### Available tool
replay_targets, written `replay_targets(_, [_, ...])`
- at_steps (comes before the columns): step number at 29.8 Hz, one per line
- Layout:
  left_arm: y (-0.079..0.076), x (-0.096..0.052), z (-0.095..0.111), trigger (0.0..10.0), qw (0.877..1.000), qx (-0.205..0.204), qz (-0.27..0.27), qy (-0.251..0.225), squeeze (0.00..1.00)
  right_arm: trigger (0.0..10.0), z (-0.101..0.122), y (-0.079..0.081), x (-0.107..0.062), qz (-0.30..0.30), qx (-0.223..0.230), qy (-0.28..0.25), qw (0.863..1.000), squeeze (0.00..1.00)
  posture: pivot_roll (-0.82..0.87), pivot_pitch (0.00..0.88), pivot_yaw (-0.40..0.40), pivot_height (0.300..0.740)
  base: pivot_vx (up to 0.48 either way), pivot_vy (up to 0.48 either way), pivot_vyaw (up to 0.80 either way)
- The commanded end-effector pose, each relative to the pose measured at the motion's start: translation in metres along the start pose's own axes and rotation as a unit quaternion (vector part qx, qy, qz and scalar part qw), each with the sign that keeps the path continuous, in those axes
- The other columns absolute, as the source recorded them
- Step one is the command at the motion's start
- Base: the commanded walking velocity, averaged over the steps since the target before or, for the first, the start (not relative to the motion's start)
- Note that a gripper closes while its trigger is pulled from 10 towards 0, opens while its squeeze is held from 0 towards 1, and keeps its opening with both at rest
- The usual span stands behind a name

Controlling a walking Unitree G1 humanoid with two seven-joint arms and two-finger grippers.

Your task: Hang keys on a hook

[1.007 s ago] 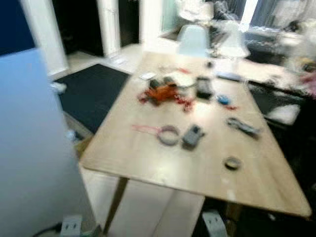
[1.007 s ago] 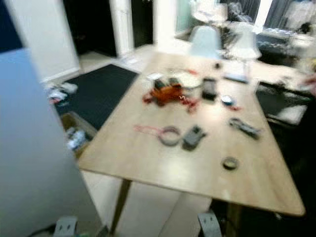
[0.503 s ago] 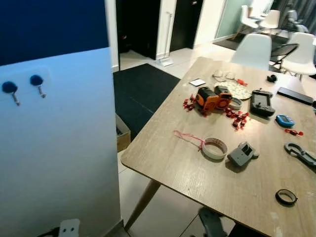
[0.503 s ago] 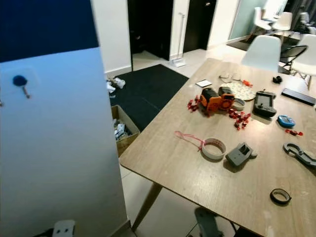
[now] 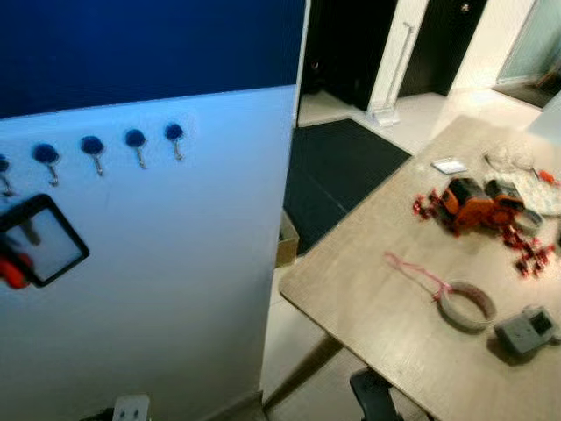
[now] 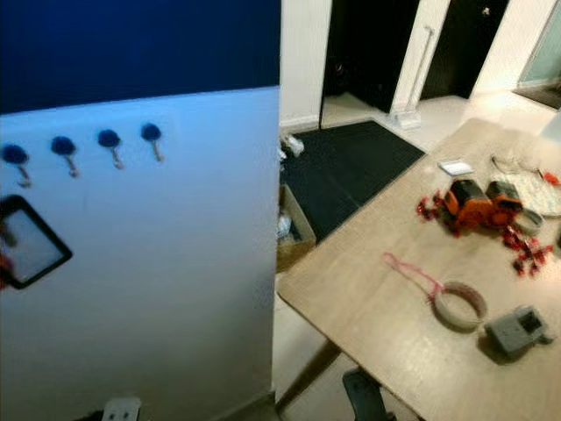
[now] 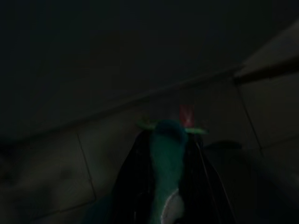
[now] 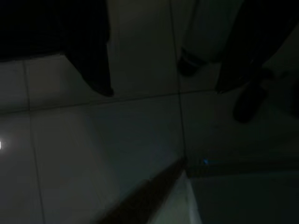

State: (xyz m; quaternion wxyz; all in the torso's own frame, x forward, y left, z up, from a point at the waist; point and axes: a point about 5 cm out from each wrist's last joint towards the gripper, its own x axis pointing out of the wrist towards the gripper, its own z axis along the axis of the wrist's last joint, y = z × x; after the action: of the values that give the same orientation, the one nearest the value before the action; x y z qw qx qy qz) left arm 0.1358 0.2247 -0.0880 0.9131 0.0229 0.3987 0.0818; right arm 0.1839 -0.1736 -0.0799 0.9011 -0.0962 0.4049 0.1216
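A row of several small hooks with blue knobs [image 5: 134, 139] runs along the white lower part of a wall panel [image 5: 175, 289], up on my left. Below them hangs a black-framed square [image 5: 35, 241] with a red piece [image 5: 9, 272] at its corner. In the dark left wrist view, my left gripper [image 7: 168, 154] is shut on the keys: a teal fob [image 7: 166, 158] sits between the black fingers, with a thin greenish ring and a red tag [image 7: 187, 113] at its far end. My right gripper [image 8: 175, 100] hangs open over pale floor tiles [image 8: 70, 154].
A wooden table [image 5: 386, 307] stands on my right, carrying a tape roll with pink string [image 5: 466, 304], a grey device [image 5: 529, 329] and an orange toy [image 5: 469, 202]. A dark rug [image 5: 342, 167] and dark doorways lie beyond. A cardboard box [image 6: 294, 232] sits by the wall's edge.
The camera has swung left: the wall with its hooks now takes up the left half, and the table has slid to the right. The black-framed square has come into view.
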Motion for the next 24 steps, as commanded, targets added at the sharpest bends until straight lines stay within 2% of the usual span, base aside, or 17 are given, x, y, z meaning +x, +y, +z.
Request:
replay_targets(1, [-0.0016, -0.0011, -0.0038, 10.0, 1.000, 0.014, 0.000, 0.009, 0.00, 10.0, -0.0042, -0.0004, -0.0014, -0.001, 0.003, 0.006, 1.000, 0.00, 0.08, 0.037, -0.069, 0.740, 0.000, 0.000, 0.80])
replay_targets(7, [-0.0017, -0.0024, -0.0082, 10.0, 1.000, -0.009, 0.002, 0.019, 0.00, 10.0, -0.0030, 0.0004, -0.0009, 0.000, 0.002, 0.004, 1.000, 0.00, 0.08, 0.036, -0.071, 0.740, 0.000, 0.000, 0.80])
replay_targets(18, [0.0026, -0.0016, -0.0083, 10.0, 0.999, -0.026, 0.011, 0.029, 0.00, 10.0, -0.0011, 0.0009, -0.0002, 0.001, 0.002, 0.002, 1.000, 0.00, 0.08, 0.038, -0.071, 0.740, 0.000, 0.000, 0.80])
replay_targets(21, [0.0008, -0.0005, -0.0080, 10.0, 0.998, -0.045, -0.003, 0.036, 0.00, 10.0, -0.0011, 0.0010, -0.0001, 0.001, 0.001, 0.002, 1.000, 0.00, 0.09, 0.039, -0.073, 0.740, 0.000, 0.000, 0.80])
replay_targets(24, [0.0009, 0.0008, -0.0044, 10.0, 0.999, -0.039, 0.002, 0.030, 0.00, 10.0, -0.0008, 0.0010, -0.0001, 0.001, 0.002, 0.002, 1.000, 0.00, 0.09, 0.039, -0.073, 0.740, 0.000, 0.000, 0.80])
